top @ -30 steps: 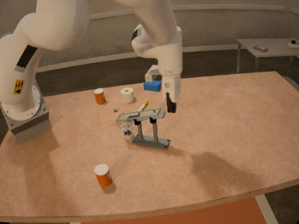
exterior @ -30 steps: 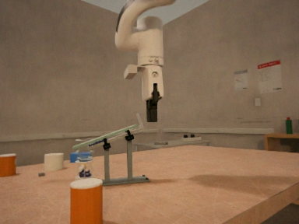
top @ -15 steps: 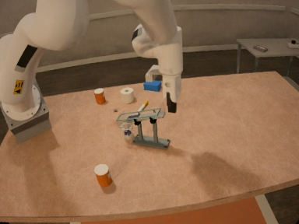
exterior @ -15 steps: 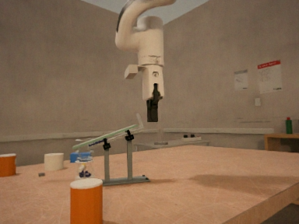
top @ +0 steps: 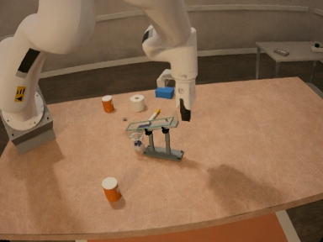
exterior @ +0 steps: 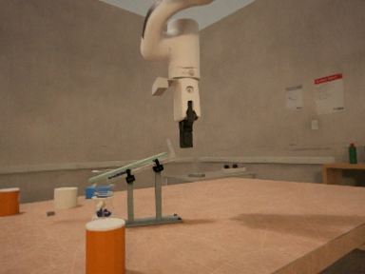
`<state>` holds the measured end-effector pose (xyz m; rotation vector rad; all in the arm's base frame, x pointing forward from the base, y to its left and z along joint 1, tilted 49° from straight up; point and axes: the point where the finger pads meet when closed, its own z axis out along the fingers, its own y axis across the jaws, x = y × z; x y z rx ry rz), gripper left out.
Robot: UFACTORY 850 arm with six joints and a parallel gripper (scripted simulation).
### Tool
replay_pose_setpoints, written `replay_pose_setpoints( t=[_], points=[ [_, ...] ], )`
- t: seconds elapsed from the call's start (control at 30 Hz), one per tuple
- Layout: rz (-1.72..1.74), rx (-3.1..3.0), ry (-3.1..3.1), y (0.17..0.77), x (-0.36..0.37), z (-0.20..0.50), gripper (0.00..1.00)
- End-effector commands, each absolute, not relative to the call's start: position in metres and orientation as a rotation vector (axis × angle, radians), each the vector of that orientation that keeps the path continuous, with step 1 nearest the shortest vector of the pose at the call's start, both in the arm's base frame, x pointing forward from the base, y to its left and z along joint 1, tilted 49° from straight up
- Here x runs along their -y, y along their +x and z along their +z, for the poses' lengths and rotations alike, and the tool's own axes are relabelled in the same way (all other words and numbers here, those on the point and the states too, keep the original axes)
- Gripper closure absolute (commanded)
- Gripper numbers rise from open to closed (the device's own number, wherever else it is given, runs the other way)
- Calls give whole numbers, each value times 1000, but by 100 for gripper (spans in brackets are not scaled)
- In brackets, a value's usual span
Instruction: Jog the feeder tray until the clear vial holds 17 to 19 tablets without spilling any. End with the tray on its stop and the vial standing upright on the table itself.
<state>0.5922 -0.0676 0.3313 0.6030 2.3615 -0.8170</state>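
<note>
— Bottles first, nearest to farthest: what stands close to the table's front edge?

— An orange bottle (top: pixel 111 189) with a white cap stands alone toward the front of the table (top: pixel 252 168), well apart from everything else.

— And past that?

— The clear vial (top: pixel 137 142) stands upright on the table just beside the grey stand (top: pixel 164 152), under the low end of the tray (top: pixel 152 123). A few bluish tablets lie in its bottom; I cannot count them. The tray rests tilted on the stand's two posts, low end toward the vial, high end away from my base.

— Where is your pincer?

— My pincer (top: pixel 185 115) hangs in the air above and just off the tray's raised end, not touching it. Its dark fingers are pressed together, with nothing between them.

— What lies behind?

— A yellow-and-white marker (top: pixel 154 113) lies behind the tray, with a small dark speck (top: pixel 124 119) to its left. Farther back stand a white roll (top: pixel 137 102), a second orange bottle (top: pixel 108 103) and a blue box (top: pixel 165 92). Beyond the table, a grey side table (top: pixel 290 50) carries small objects.
</note>
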Motion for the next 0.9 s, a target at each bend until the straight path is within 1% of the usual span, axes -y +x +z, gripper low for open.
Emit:
replay_pose_setpoints(
  t=[0.0, 0.5, 0.87],
  points=[
    [-816, -2360, 603, 591, 64, 335, 100],
    [-816, -2360, 603, 577, 38, 361, 100],
    [-816, -2360, 603, 575, 34, 364, 100]
  ],
)
